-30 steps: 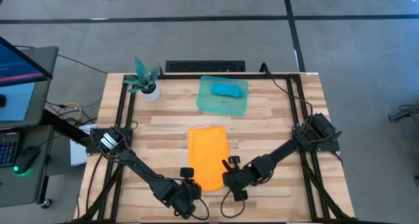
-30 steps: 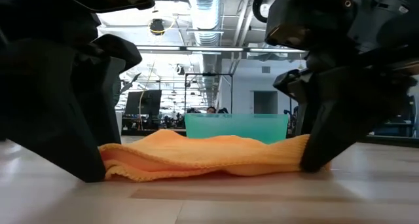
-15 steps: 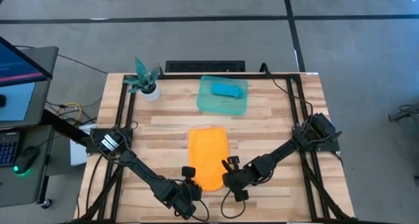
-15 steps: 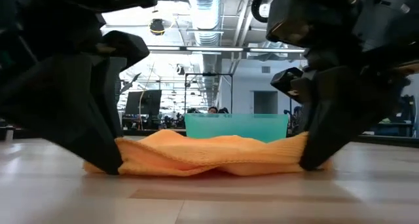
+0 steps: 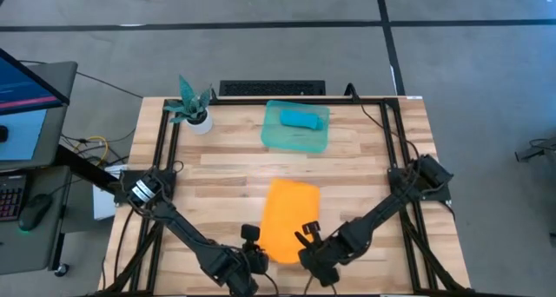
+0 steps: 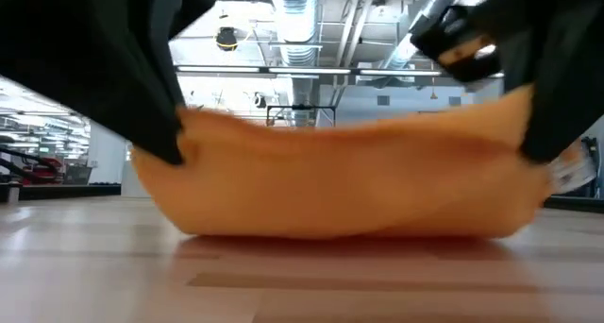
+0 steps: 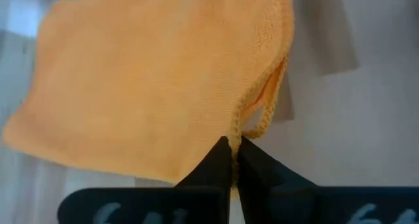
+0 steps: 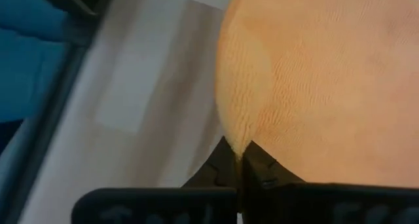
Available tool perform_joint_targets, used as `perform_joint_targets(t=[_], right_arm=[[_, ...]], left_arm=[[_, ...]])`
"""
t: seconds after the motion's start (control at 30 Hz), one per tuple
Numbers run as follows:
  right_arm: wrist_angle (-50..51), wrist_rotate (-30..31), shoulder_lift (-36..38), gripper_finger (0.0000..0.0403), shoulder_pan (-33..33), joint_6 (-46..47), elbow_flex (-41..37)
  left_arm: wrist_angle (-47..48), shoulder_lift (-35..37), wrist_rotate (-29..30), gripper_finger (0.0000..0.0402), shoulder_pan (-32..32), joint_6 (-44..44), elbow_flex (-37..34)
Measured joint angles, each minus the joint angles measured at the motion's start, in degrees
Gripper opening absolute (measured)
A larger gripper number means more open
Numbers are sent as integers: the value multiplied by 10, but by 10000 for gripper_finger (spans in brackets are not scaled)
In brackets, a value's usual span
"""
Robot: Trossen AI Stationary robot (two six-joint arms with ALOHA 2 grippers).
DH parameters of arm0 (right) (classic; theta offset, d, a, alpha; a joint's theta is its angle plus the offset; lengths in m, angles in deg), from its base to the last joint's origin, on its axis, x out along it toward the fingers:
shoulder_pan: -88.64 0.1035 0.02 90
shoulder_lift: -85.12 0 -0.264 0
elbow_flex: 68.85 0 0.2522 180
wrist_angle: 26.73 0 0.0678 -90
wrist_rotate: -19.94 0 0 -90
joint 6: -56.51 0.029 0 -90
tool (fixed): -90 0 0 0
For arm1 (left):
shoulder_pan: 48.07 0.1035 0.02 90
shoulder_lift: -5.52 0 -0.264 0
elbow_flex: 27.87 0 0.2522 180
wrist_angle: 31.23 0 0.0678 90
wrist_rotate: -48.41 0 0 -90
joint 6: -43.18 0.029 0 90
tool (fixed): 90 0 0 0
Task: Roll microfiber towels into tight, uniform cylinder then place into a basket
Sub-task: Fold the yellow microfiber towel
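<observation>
Both arms' jaws clamp the orange towel [image 5: 290, 218]: left gripper [image 5: 253, 260] and right gripper [image 5: 309, 252] pinching its near corners.

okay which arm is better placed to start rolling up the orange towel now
Neither alone, probably. The left hand and right hand are each shut on a near corner of the orange towel, lifting that edge together. If one must lead, it is a toss-up; both sit level at the table's near side.

The orange towel [image 6: 340, 177] hangs pinched at both upper corners by dark grippers, its sagging middle resting on the surface [image 6: 302, 280].
</observation>
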Motion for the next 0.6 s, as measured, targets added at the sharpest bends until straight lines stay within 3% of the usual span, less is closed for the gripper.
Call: perform_joint_targets(t=[0.13,0.4,0.6], right_arm=[[11,4,0,18,22,1,27],[77,12,1,10,60,36,84],[107,40,2,23,70,41,92]], left_arm=[[32,1,19,1,-14,-1,35],[116,2,114,0,-52,-18,102],[124,2,195,0,-51,14,114]])
